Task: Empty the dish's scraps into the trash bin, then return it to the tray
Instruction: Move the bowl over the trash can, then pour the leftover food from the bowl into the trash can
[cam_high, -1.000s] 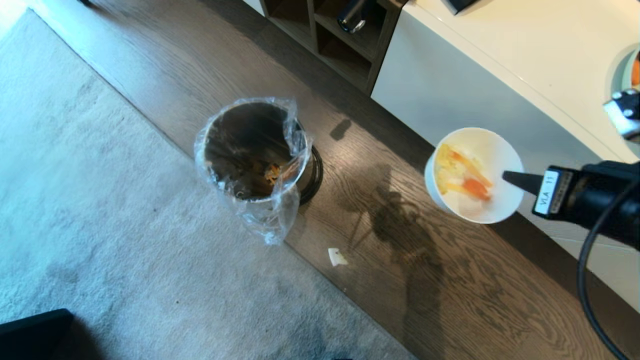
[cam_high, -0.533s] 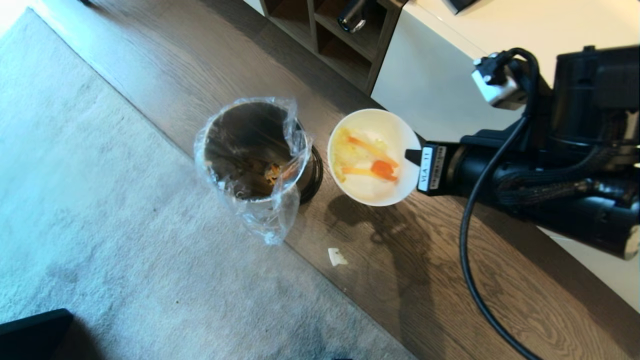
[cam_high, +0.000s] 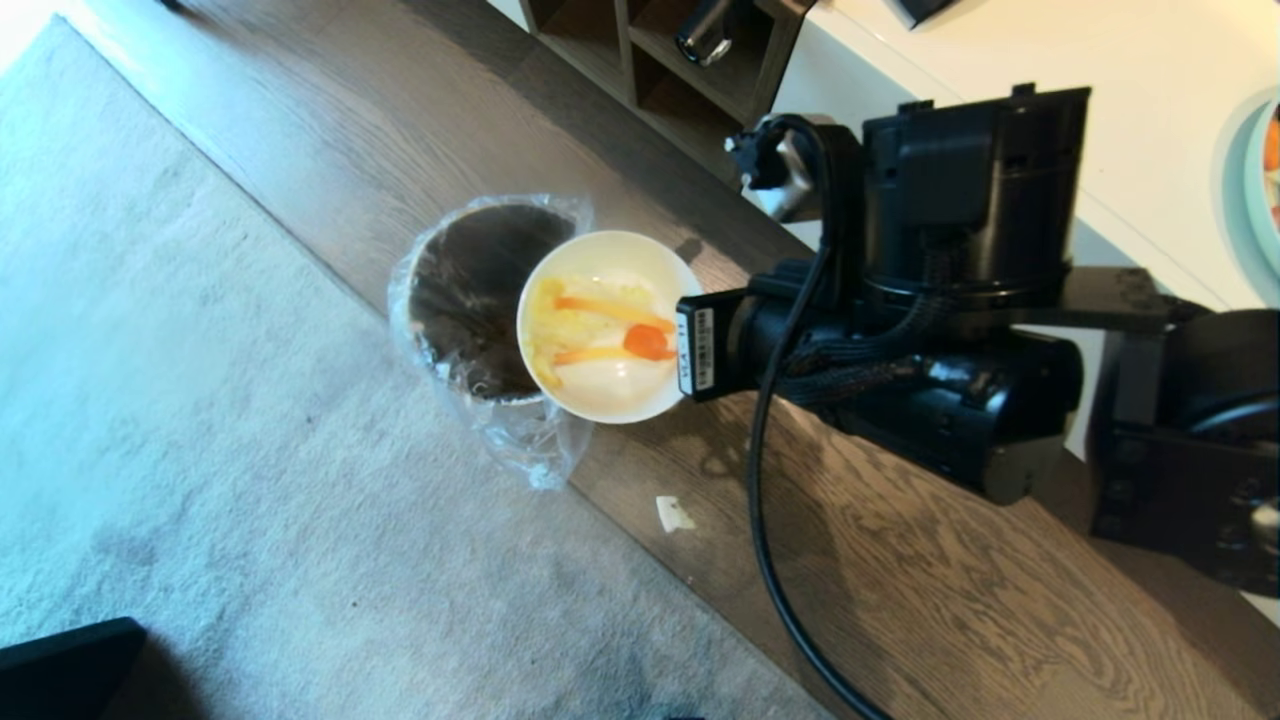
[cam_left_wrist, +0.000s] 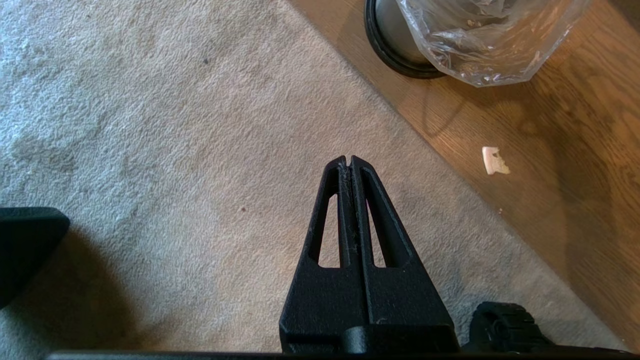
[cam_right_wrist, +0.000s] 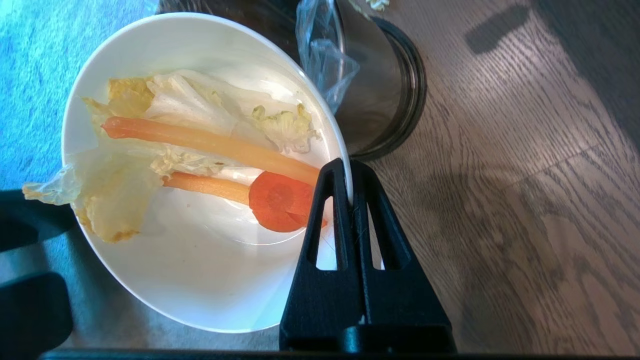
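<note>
A grey carpet (cam_high: 200, 420) is seen filling the left half of the head view, with a dark corner of the robot's base at the lower left edge. A dark wood floor (cam_high: 900, 580) is laid diagonally from upper left to lower right. Just left of centre, the trash bin (cam_high: 470, 300) is seen standing on the floor at the carpet's edge, lined with a clear crinkled bag (cam_high: 530, 450) that hangs over its near side. The dish (cam_high: 605, 325), a deep white bowl, is held upright in the air over the bin's right-hand rim, overlapping the opening. The scraps (cam_high: 590, 335) are seen lying inside it: pale yellow leaves, two orange strips and a round orange slice. A small white fragment (cam_high: 675, 513) is seen on the floor below the dish.

To the right of centre, the right gripper (cam_high: 683, 350) is seen clamped on the dish's right rim; in the right wrist view its fingers (cam_right_wrist: 372, 210) are pinched narrowly on the rim, one inside and one outside. The black arm and its cable are spread across the right half. A dark shelf unit (cam_high: 680, 80) is seen at upper centre, and a pale counter (cam_high: 1100, 60) at upper right.

In the left wrist view, the left gripper (cam_left_wrist: 351, 160) is seen over the carpet, its fingers pressed together on nothing.
</note>
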